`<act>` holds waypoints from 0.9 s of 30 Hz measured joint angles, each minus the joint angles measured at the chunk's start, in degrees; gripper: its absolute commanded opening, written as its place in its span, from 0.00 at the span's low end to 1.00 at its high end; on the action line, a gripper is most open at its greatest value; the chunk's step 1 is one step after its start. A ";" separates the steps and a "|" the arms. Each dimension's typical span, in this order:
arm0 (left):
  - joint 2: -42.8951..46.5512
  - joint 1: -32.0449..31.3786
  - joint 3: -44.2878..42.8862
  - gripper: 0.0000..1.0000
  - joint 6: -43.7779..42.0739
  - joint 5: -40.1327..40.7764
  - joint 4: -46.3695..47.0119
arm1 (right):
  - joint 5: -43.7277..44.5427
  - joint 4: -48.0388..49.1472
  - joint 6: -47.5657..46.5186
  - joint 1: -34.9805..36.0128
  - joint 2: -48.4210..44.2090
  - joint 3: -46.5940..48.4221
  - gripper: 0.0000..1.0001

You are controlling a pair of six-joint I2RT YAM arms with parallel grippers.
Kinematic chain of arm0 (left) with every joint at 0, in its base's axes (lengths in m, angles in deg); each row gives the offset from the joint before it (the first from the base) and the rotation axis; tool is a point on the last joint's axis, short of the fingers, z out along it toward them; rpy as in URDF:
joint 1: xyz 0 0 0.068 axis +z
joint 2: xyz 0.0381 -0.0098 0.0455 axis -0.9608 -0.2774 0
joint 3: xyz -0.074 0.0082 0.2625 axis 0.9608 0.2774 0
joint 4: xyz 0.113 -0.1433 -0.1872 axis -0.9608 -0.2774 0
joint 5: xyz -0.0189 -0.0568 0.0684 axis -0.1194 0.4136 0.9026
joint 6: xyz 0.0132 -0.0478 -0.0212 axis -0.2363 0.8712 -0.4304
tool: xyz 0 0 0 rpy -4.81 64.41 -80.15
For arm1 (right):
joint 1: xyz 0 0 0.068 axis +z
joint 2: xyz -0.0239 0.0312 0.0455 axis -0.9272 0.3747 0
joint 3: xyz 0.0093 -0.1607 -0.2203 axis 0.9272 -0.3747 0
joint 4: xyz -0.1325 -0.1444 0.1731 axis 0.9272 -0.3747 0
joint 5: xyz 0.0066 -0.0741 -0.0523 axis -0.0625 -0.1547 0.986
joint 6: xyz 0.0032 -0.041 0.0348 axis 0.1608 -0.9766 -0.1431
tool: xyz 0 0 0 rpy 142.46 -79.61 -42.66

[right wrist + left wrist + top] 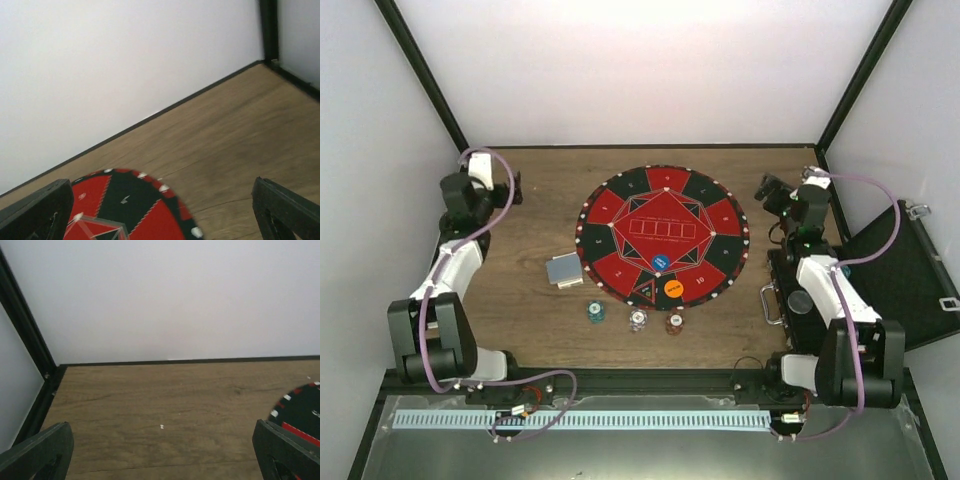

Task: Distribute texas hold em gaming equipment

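Looks pre-grasp: left gripper (513, 187) and right gripper (766, 190) both wide open, empty, flanking mat (620, 215); cards (564, 269) just left of mat, chips (638, 320) by its near edge, buttons (673, 289) on it, so next move likely needs one arm down onto a chip.

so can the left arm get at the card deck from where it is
Probably yes: the left gripper is open, and nothing stands between it and the card deck, lying left of the mat.
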 measured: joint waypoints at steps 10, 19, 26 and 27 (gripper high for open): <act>1.66 2.40 -11.72 1.00 -10.51 -12.96 -34.27 | -1.64 -15.26 -6.05 27.98 -1.55 4.72 0.90; 7.28 2.51 -11.32 1.00 -15.63 -14.82 -44.61 | 2.01 -29.46 -5.05 47.67 5.81 7.17 0.62; 7.43 2.56 -11.32 1.00 -16.02 -15.47 -47.28 | 1.14 -34.56 -3.43 52.87 12.46 7.41 0.58; 7.43 2.56 -11.32 1.00 -16.02 -15.50 -47.39 | 0.76 -35.15 -3.34 53.05 13.33 7.65 0.57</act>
